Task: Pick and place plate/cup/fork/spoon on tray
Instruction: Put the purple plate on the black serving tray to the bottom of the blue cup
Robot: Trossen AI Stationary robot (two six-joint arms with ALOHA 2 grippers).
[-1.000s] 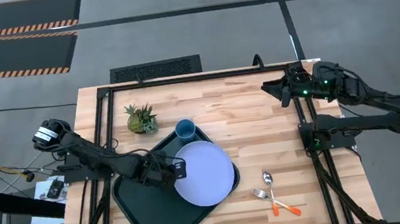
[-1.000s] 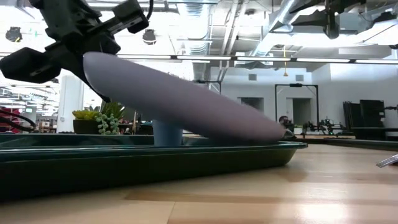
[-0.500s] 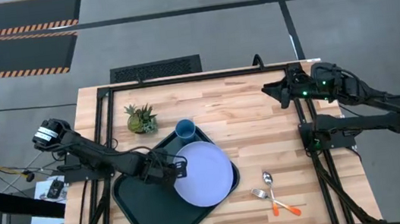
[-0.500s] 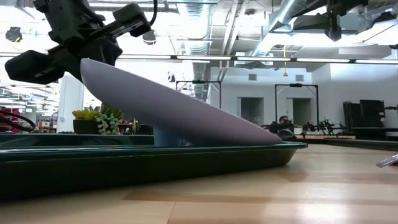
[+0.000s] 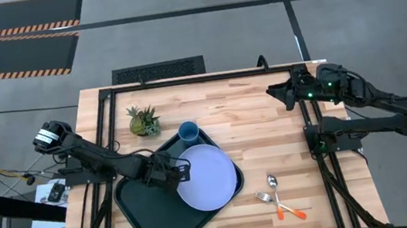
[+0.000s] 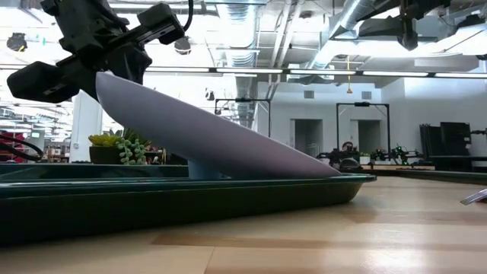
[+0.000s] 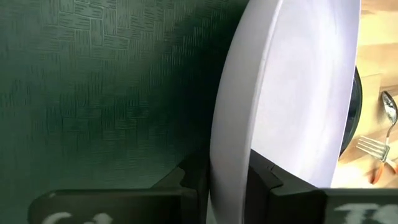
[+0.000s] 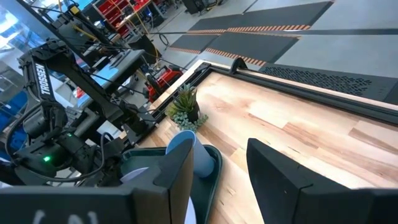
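The pale lavender plate (image 5: 209, 175) is tilted over the dark green tray (image 5: 148, 218), its left edge raised and its right edge down on the tray's right rim (image 6: 346, 177). My left gripper (image 5: 181, 171) is shut on the plate's left edge. The blue cup (image 5: 189, 133) stands on the tray's far corner. The orange-handled fork (image 5: 273, 203) and spoon (image 5: 276, 191) lie on the table right of the tray. My right gripper (image 8: 219, 168) waits open and empty above the table's far right corner. My left gripper pinches the plate's raised left rim (image 7: 225, 167) between its two fingers, one on the top face and one on the underside. The fingers come from the table's left, pointing steeply down. The plate slants down to the right, its far edge (image 6: 335, 169) resting at the tray's rim.
A small green potted plant (image 5: 144, 121) stands on the table just beyond the tray's far left. Bare wooden table lies between the tray and the right arm. The black frame rails run along the table's edges.
My left gripper still holds the plate's left edge up. The plate still tilts about as steeply, while its right edge stays down at the tray's right rim.
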